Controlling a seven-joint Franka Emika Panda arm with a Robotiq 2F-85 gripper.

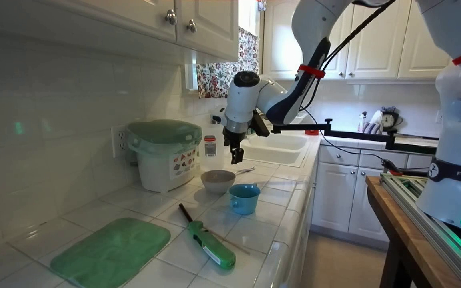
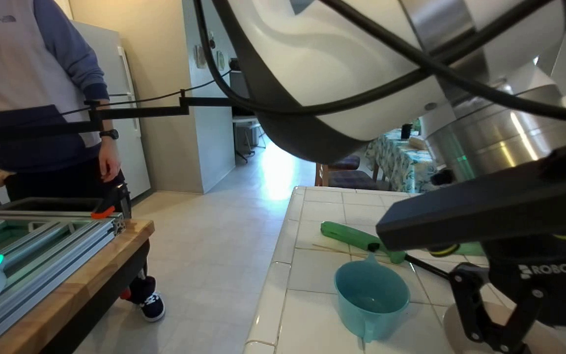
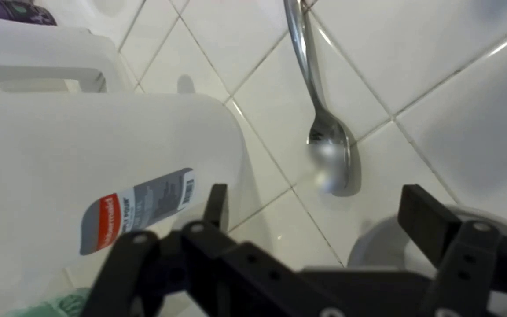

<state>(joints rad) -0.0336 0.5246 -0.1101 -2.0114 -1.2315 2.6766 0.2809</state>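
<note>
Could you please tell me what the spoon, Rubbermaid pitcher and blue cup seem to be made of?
Spoon: polished metal, probably stainless steel, given its bright reflections.
Rubbermaid pitcher: likely smooth moulded plastic; its walls are milky white with rounded corners.
Blue cup: perhaps plastic, possibly glazed ceramic; its even colour and soft sheen leave that open.

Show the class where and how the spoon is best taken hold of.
Probably by the handle, from straight above, with the open gripper closing across its length. The spoon lies on the tiles with its handle slim and exposed, away from the bowl and the white jug; its rounded head looks harder to pinch.
</note>
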